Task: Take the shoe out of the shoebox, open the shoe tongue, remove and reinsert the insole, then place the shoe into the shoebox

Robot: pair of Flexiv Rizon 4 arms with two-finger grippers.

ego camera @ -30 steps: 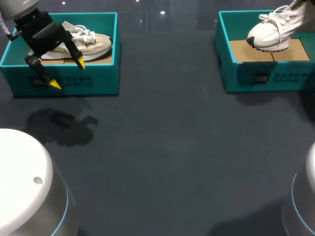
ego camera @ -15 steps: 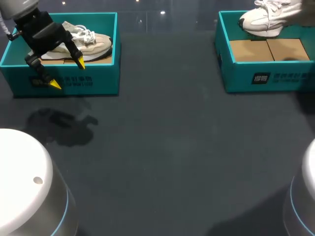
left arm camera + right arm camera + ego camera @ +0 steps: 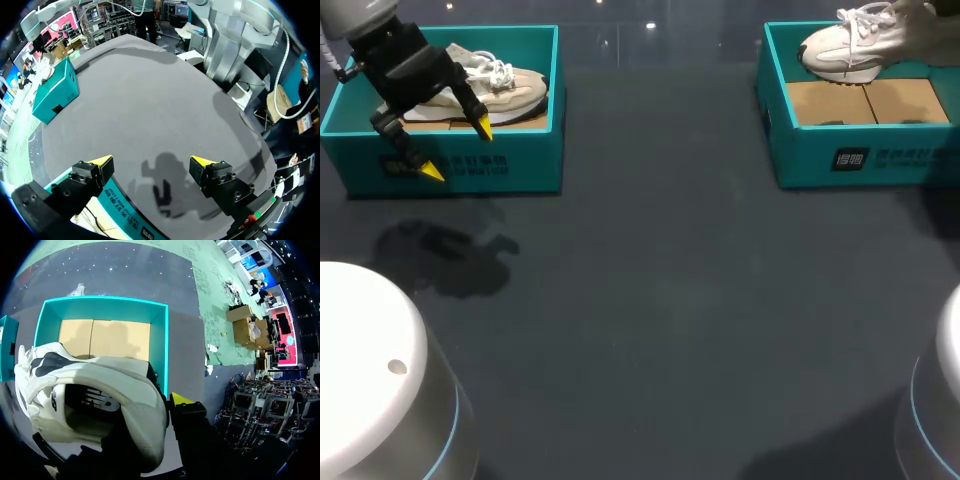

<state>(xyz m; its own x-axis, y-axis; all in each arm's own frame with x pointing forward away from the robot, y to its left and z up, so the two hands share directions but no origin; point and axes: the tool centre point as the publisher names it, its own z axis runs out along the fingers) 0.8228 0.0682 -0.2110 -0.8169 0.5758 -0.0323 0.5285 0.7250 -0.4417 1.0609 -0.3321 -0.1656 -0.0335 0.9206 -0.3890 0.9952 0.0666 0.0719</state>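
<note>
In the head view, the white shoe [image 3: 848, 45] is seen lifted clear above the back of the teal shoebox [image 3: 840, 150], toe pointing toward the table's middle. White laces and a dark patch at the sole's front can be made out. The box's cardboard floor [image 3: 865, 100] is bare. At the other side, the left gripper [image 3: 457, 150] is held over the front wall of a second teal box [image 3: 520, 160], in which a beige shoe [image 3: 505, 85] lies.

In the left wrist view, the left gripper [image 3: 151, 161] is shown with its fingers spread wide and nothing between them, the dark table [image 3: 150, 100] ahead.

In the right wrist view, the white shoe [image 3: 90, 390] is seen from behind, with grey panels and a dark lining. It is clamped at the heel collar by the right gripper [image 3: 162, 412]: one yellow tip is pressed outside, the other is hidden by the shoe. The shoebox [image 3: 160, 340] lies below.
</note>
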